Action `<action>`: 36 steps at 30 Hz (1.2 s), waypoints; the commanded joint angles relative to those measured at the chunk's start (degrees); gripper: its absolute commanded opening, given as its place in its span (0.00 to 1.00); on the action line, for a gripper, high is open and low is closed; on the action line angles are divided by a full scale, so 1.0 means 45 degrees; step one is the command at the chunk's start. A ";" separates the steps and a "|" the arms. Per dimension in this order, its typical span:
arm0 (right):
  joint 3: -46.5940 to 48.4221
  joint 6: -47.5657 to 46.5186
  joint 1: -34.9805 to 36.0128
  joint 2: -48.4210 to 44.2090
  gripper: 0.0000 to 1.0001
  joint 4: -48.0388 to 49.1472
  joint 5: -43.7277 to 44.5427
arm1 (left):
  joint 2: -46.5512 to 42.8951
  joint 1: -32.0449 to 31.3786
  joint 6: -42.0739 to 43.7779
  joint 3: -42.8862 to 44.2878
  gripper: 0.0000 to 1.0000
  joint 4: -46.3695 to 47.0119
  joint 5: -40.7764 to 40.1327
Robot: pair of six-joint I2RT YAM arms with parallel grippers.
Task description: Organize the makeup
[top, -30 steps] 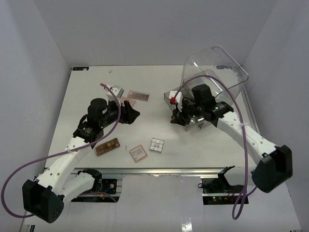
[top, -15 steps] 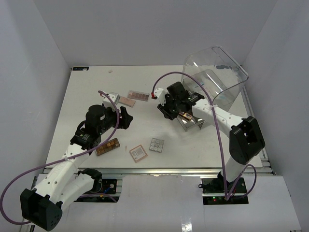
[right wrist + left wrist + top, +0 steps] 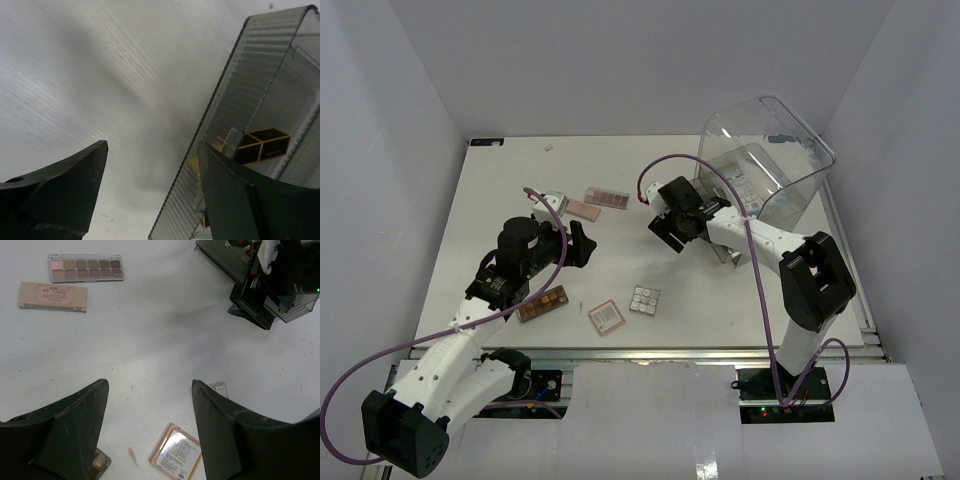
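Here, well left of the clear box (image 3: pixel 790 170), the left gripper (image 3: pixel 149 385) hangs wide open, empty, near the brown palette (image 3: pixel 541 303), pinkish compact (image 3: pixel 606 316) and silvery grid palette (image 3: pixel 644 300). Just left of the box, the right gripper (image 3: pixel 151 147) has newly opened, empty; the dark-gold piece (image 3: pixel 264 144) lies inside: 1 item apparently stowed.

The box (image 3: pixel 775 150) is clear glossy plastic, ribbed in part; the table (image 3: pixel 480 190) is matt white; the square compact (image 3: pixel 176 458) has a shiny lid
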 commanded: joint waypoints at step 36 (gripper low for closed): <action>-0.7744 -0.5303 -0.6030 -1.4407 0.88 0.1103 -1.5129 | 1.3323 -0.2872 -1.0138 0.3658 0.73 1.2345 0.5168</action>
